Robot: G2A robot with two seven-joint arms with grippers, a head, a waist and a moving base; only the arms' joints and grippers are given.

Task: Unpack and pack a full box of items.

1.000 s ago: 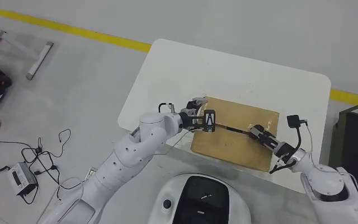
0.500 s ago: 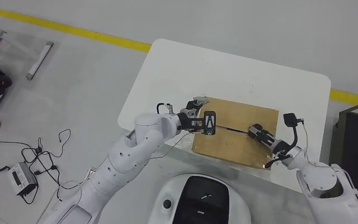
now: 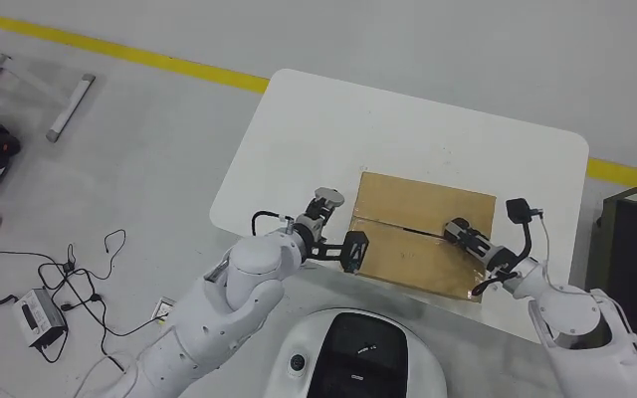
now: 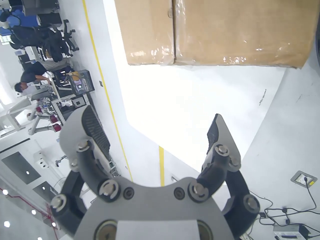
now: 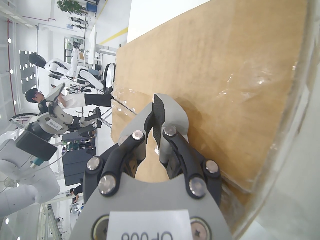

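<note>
**Closed box between my two pincers**

At the far left, on the floor beside the table, lies a tangle of black cables (image 3: pixel 75 279) with a small grey power unit (image 3: pixel 40 316). A yellow floor line (image 3: pixel 129 55) runs past the table's far side.

My left gripper (image 3: pixel 341 221) hangs over the white table (image 3: pixel 398 119), just left of the box's left end and level with its middle seam. Its jaws are spread wide and hold nothing. In my left wrist view the two ribbed pads of the left gripper (image 4: pixel 152 116) frame bare tabletop (image 4: pixel 187 96). The box (image 4: pixel 225 18) stands beyond them, apart from both fingertips.

The box (image 3: pixel 423 234) is plain brown cardboard and sits on the near right part of the table, close to the near edge. Its top flaps are down and meet in a seam running left to right. Clear tape glints along the seam and edges.

My right gripper (image 3: pixel 455 227) lies over the right part of the box top, on that seam. Its fingers are clenched together with nothing visible between them. From my right wrist the tips of the right gripper (image 5: pixel 156 103) point along the cardboard (image 5: pixel 212 63). I cannot tell whether they press on it.

A white label (image 5: pixel 147 226) sits on my right wrist plate, its print cut by the frame edge.
</note>
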